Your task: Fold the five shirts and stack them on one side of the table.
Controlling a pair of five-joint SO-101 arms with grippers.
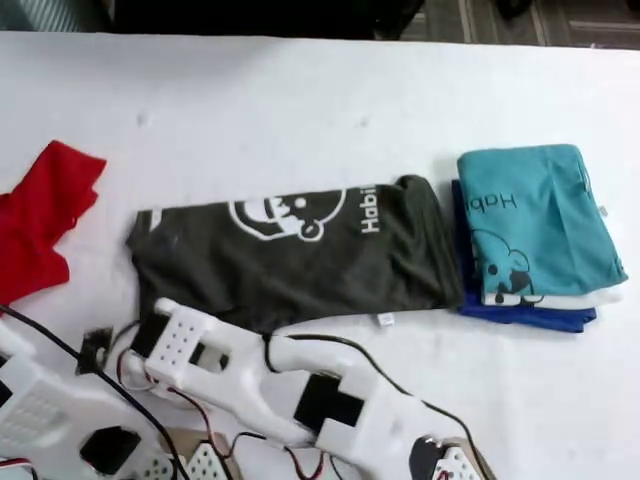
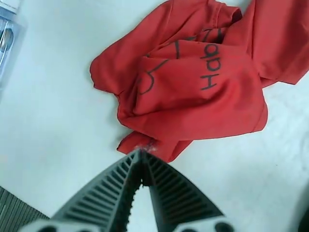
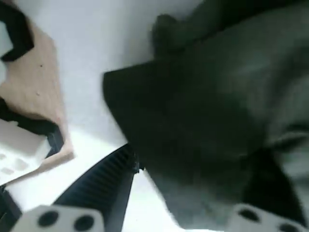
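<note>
Dark shirt (image 1: 300,262) — half-folded, wrinkled, white print

**Left gripper** (image 2: 141,153): dark ribbed fingers (image 2: 108,191) were pressed together, with the tips meeting in a point. A thin slit widened behind the tips toward the white base.

**Left arm** (image 1: 35,415): white segments sat folded low behind its gripper, and a black cable ran across them.

**Right gripper** (image 1: 150,338): dark, it was carried at the far end of its arm. A white perforated wrist block (image 1: 182,345) sat directly behind it.

**Right arm** (image 1: 290,390): white, it lay stretched long and low behind the wrist. It had a black motor housing (image 1: 330,405) at the elbow and red and black wires looped alongside.
</note>
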